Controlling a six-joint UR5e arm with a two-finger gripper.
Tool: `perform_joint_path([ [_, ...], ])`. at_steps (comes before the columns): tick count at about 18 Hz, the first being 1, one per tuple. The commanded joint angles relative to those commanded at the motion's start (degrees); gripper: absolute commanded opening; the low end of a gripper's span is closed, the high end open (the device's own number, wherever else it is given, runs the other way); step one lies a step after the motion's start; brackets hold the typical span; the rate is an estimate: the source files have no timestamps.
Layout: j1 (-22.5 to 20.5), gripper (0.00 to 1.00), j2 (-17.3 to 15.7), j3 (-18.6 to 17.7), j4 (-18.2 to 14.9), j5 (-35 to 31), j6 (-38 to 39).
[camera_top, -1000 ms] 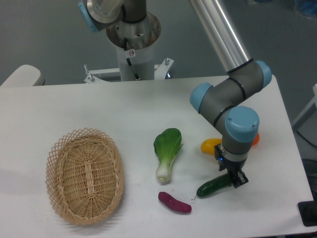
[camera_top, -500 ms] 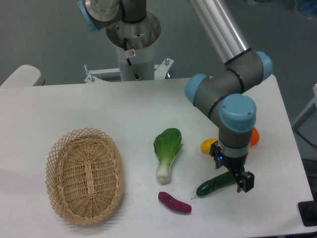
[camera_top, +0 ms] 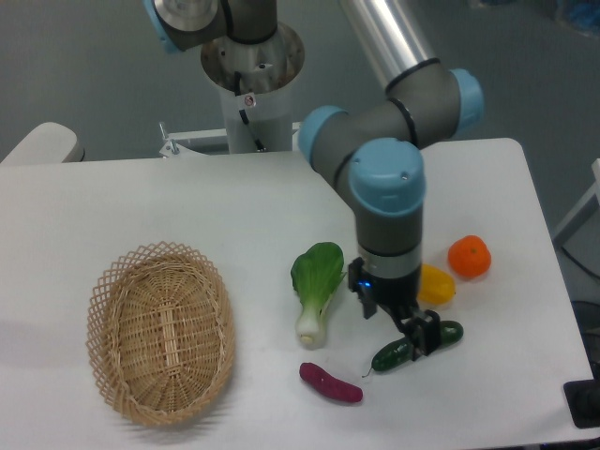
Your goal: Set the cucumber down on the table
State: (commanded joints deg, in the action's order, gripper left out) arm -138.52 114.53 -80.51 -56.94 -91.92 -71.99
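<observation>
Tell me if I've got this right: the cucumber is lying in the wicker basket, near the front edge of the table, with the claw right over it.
Not quite. The cucumber lies on the bare white table, not in the wicker basket, which sits far off to the side with nothing visible in it. The rest holds: the camera view shows it near the front edge with the claw right over it.

Bright even light, soft shadows (slight blur).

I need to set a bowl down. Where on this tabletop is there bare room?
The white table is bare behind the woven wicker basket, and between it and the leafy bok choy. The front right is crowded: gripper, dark green cucumber, purple vegetable, yellow piece, orange fruit.
</observation>
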Motion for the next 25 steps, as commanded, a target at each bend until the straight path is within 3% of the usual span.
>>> perform_joint_path([
  [7, 3.35, 1.00, -2.73, 1.14, -9.84, -4.41, -0.08],
  [15, 3.08, 1.00, -4.22, 1.23, -12.22, -4.14, -1.57],
  [25, 2.64, 1.00, -4.31, 1.23, -12.05, -4.05, -4.04],
])
